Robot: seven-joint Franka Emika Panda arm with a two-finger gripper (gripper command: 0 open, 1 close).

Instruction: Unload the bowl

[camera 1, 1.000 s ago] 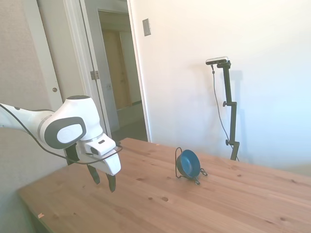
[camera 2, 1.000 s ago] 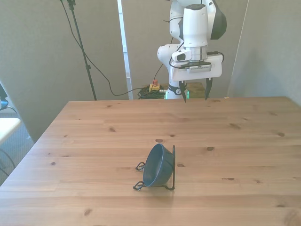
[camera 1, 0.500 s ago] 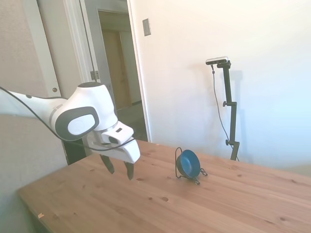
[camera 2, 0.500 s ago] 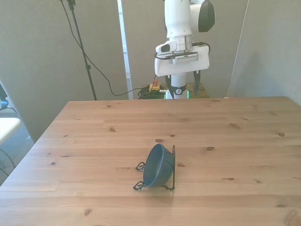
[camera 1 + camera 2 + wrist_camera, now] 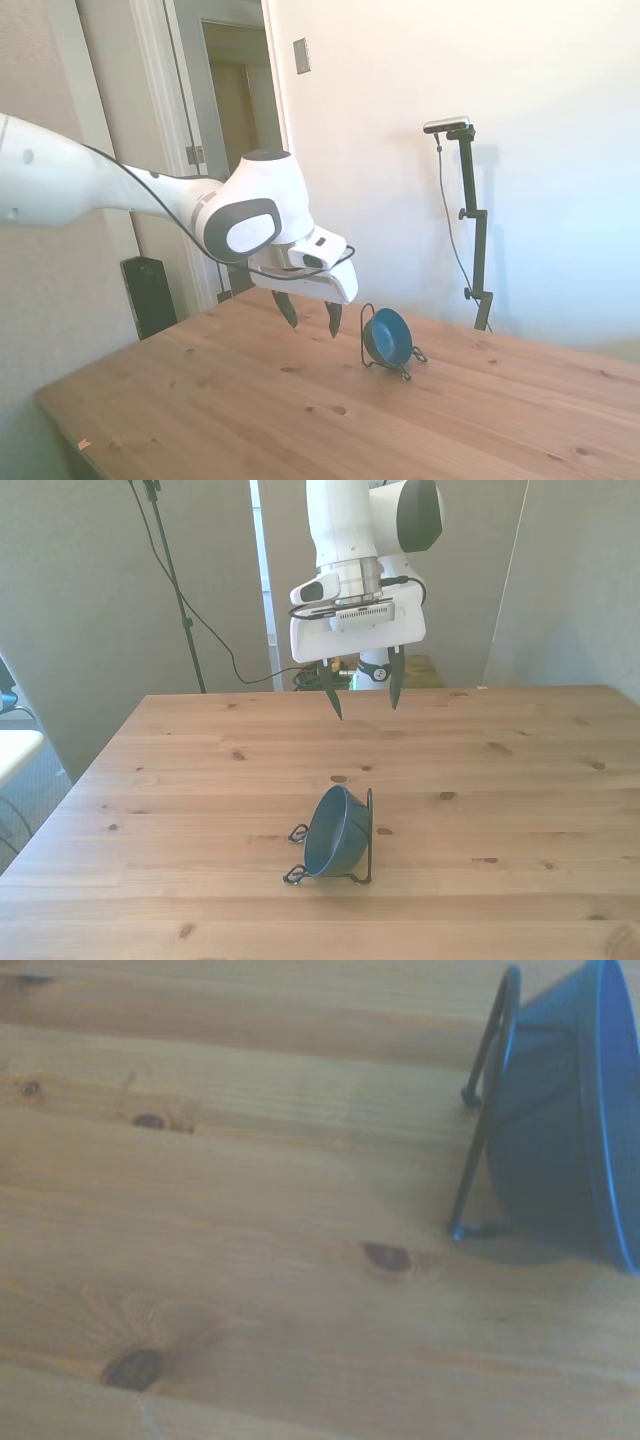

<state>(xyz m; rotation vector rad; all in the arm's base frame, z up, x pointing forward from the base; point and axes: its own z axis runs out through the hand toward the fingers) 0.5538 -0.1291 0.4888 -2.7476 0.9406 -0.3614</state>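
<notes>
Blue bowl point(image 5: 333, 833) stands on edge in a wire rack point(image 5: 366, 832) mid-table point(image 5: 180, 780), leaning against its loop. My claw point(image 5: 362, 695) hangs above the wood, well apart from it, fingers spread wide, holding nothing.

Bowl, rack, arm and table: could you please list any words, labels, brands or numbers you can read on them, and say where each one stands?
No text can be read in any view.
Bowl: plain blue, no marking.
Wire rack: bare black wire.
Arm and its end effector: white and grey casing; any small marking is too fine to read.
Table: only wood grain and knots.
</notes>
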